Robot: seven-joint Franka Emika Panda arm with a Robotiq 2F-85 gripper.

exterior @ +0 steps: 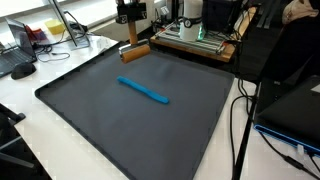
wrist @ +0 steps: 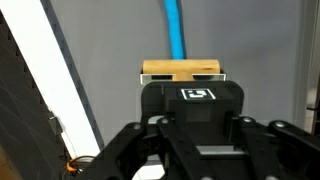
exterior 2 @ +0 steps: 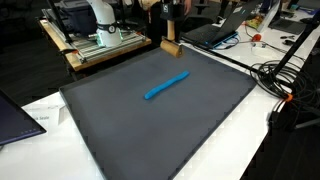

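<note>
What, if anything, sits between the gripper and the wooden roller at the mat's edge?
Nothing visible. In the wrist view the gripper is shut on the wooden roller, with no other object between them. The blue clay roll lies apart, further out on the dark mat.

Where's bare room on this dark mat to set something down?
Bare either side of the long blue stick, widest at the near edge of the dark grey mat. Bare at the far edge too, where the black gripper clamps the small wooden roller above the mat.
</note>
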